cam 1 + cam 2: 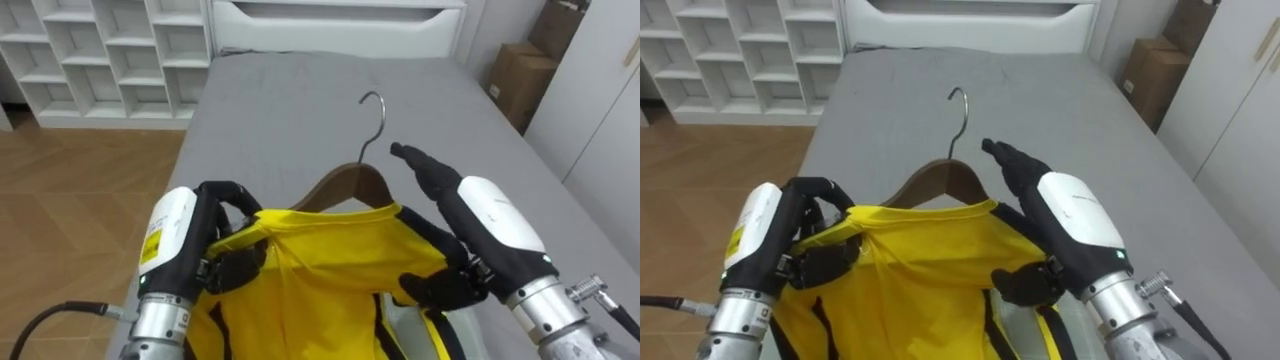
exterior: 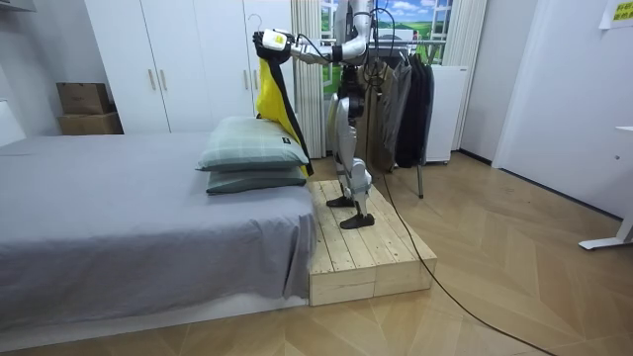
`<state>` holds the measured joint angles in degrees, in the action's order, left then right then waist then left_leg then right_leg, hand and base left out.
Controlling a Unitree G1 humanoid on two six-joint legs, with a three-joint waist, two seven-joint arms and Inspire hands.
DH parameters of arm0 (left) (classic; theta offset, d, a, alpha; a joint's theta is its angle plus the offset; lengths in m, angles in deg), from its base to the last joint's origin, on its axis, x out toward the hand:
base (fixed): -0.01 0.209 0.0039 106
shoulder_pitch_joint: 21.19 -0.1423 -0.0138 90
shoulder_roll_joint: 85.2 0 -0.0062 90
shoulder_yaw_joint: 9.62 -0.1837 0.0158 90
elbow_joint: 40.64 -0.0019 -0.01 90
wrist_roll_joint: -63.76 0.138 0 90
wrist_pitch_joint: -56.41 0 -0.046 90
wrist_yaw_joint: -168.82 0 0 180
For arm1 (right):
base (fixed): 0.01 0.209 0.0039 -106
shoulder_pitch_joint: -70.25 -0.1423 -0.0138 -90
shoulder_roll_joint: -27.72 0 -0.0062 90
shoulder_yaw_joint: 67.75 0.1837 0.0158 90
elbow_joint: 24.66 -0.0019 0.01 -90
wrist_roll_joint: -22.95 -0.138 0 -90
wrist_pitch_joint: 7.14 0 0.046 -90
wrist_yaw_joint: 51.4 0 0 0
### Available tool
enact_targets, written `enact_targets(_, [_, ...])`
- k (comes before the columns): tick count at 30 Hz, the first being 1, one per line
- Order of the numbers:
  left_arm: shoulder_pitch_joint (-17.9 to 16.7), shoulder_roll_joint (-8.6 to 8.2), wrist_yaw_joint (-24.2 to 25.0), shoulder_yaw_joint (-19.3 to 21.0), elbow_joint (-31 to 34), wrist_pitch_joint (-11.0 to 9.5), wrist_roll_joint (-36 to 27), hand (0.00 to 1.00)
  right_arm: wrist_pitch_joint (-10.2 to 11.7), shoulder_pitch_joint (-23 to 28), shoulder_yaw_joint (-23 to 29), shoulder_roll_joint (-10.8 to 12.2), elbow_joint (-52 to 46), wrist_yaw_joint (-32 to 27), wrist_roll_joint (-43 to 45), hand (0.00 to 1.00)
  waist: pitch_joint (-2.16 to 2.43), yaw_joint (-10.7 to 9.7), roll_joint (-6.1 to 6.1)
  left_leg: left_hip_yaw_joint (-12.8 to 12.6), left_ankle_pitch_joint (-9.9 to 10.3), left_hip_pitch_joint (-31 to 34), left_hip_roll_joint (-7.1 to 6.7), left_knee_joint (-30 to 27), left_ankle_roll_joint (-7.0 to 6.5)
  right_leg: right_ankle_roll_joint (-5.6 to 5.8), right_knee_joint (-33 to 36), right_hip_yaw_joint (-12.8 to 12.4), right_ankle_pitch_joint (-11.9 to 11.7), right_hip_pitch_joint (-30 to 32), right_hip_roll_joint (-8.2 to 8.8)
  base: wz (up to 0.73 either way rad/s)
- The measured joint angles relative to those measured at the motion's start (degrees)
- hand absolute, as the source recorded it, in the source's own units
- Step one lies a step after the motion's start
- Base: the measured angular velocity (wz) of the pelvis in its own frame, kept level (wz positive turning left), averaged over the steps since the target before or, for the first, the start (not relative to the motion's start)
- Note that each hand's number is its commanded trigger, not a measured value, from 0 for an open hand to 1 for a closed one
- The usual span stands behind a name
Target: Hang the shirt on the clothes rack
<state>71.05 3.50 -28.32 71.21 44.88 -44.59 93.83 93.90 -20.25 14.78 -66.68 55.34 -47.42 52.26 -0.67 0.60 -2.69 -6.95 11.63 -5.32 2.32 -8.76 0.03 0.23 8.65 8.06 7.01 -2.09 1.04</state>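
Over the grey bed (image 1: 290, 100), white shelves (image 1: 100, 50) off its far-left corner, your left hand (image 1: 222, 232) clenches the yellow shirt (image 1: 320, 262) on its hanger (image 1: 350, 183), right hand (image 1: 482, 218) straight-fingered alongside.

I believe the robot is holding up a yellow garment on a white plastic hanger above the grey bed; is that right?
Not quite: the hanger is brown wood, as the left eye view shows. The rest stands: the robot holds the yellow garment on it above the grey bed.
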Motion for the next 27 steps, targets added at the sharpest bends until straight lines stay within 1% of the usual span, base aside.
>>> enact_targets(2, [0.00, -0.05, 0.53, -0.57, 0.00, 0.00, -0.03, 1.00, 0.03, -0.52, -0.71, 0.06, 0.12, 0.02, -0.05, 0.00, 0.00, 0.08, -0.01, 0.15, 0.00, 0.06, -0.03, -0.05, 0.00, 0.00, 0.00, 0.09, 0.00, -0.02, 0.05, 0.02])
enact_targets(5, [0.01, -0.19, 1.76, -0.85, 0.01, 0.00, -0.33, 1.00, 0.14, -0.80, -1.25, 0.09, 2.20, 0.02, -2.48, 0.00, 0.14, 0.67, -0.26, 0.04, -0.01, -0.12, -0.01, -0.04, 0.00, 0.00, 0.00, 0.09, 0.00, -0.23, 0.04, 0.00])
enact_targets(7, [0.01, -0.23, 2.13, -1.55, 0.04, 0.00, -0.32, 1.00, -0.02, -0.81, -1.40, 0.11, 5.11, 0.12, -4.59, 0.00, 0.12, 0.87, -0.40, 0.21, -0.01, -0.16, -0.02, -0.04, 0.00, 0.00, -0.03, 0.37, 0.00, -0.58, 0.09, 0.05])
enact_targets(10, [0.01, -0.18, 2.81, -1.73, 0.21, 0.00, -0.18, 1.00, -0.61, -0.81, -1.37, 0.17, 6.22, 1.27, -4.80, 0.00, 0.11, 0.93, -0.44, 0.87, 0.00, -0.02, -0.08, -0.06, 0.01, 0.02, -0.15, 0.77, 0.02, -0.74, 0.13, 0.08])
enact_targets(17, [0.01, 0.02, 2.61, -1.72, 0.48, 0.00, 0.29, 1.00, -0.60, -1.29, -1.34, 0.20, 6.30, 1.84, -4.91, 0.00, 0.13, 1.10, -0.45, 0.89, -0.02, 0.02, -0.08, -0.18, 0.02, 0.02, -0.51, 0.86, 0.02, -0.78, 0.09, 0.00])
enact_targets(19, [0.01, 0.07, 2.62, -1.78, 0.48, -0.03, 0.68, 1.00, -0.44, -1.30, -1.34, 0.37, 6.78, 2.08, -6.95, 0.00, 0.13, 0.97, -0.45, 0.98, -0.02, -0.11, -0.09, -0.22, 0.02, 0.02, -0.50, 0.96, 0.01, -0.92, 0.11, 0.00])
enact_targets(27, [0.01, 0.23, 2.62, -2.37, 0.48, -0.28, 2.09, 1.00, -0.29, -1.57, -1.35, 0.62, 8.82, 2.11, -10.09, 0.00, 0.12, 0.68, -0.44, 1.10, -0.02, 0.06, -0.13, -0.32, 0.02, 0.02, -0.47, 1.21, 0.01, -1.15, 0.23, 0.00])
